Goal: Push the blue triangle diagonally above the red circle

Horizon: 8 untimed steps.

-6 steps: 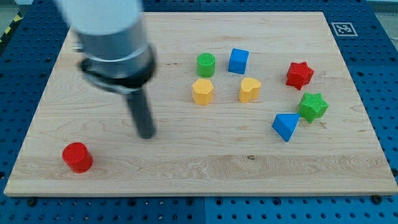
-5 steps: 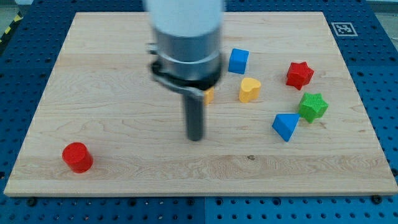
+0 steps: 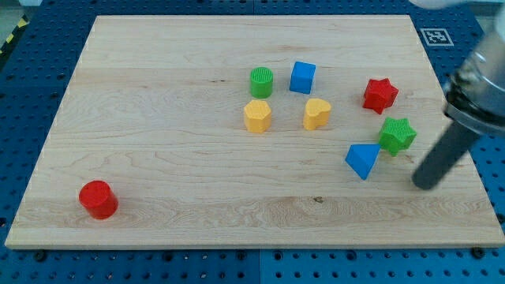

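Tool: your rod, no jaws to spread or pinch; tip has swept across the tabletop from mid-board to 3 o'clock of the blue triangle, near, not touching. Red circle: far at 8 o'clock. Position suits a push toward it.

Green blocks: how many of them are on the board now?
2. The green cylinder stands near the board's middle top, just above the yellow hexagon. The green star is at the view's right, beside the blue triangle. None seems hidden.
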{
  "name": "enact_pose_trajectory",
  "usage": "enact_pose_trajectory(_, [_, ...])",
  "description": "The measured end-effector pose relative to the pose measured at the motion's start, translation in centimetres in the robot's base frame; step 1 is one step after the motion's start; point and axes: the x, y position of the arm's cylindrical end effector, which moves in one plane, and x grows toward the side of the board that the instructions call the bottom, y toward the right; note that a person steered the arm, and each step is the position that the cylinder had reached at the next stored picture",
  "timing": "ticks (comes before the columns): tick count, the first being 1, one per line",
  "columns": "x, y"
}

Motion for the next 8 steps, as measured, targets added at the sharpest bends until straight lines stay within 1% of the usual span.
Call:
enact_pose_trajectory(1, [-1.0, -0.2])
enact_pose_trajectory(2, [-1.0, -3.9])
enact_pose_trajectory(3, [-1.5, -10.8])
enact_pose_trajectory(4, [-3.0, -18.1])
enact_pose_trajectory(5, [-4.7, -21.7])
enact_pose_trajectory(6, [-6.9, -23.2])
enact_pose_trajectory(7, [-9.6, -26.9])
enact_pose_trajectory(8, [-10.8, -31.3])
